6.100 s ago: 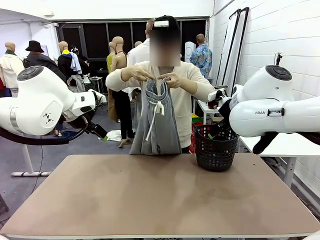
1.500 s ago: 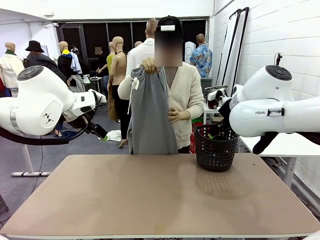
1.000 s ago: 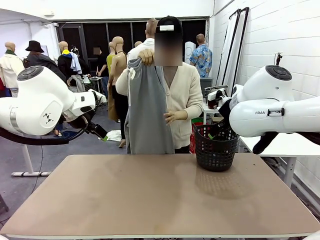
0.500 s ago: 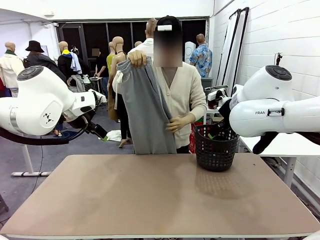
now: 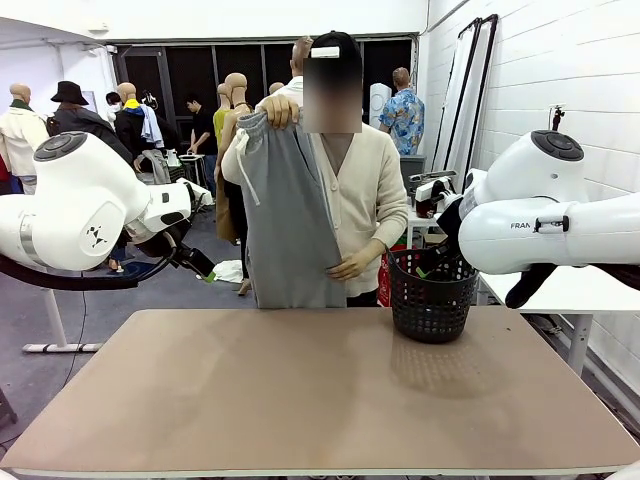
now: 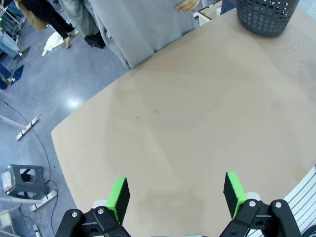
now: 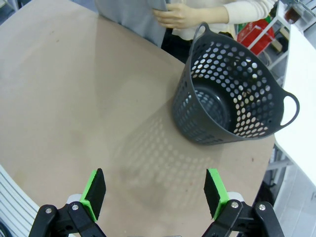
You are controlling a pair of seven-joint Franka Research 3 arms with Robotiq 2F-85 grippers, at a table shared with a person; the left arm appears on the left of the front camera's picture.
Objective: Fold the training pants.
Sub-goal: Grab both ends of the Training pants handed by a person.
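Soft light-grey jersey training pants (image 5: 290, 225) are hanging full length past the brown worktop's (image 5: 300, 390) far edge, the person (image 5: 375, 190) lifting them high by the top so the legs are dropping straight. Your left hand (image 6: 175, 195) and right hand (image 7: 155, 192) are hovering over the worktop, fingers apart, gripping nothing.

The training pants (image 5: 288, 215) hang upright in the upper centre of the front view. They are light-grey jersey, held aloft by the gathered waistband, legs draped together. A white drawstring dangles along their left edge, and the lower end reaches the far edge of the desk (image 5: 320, 400).
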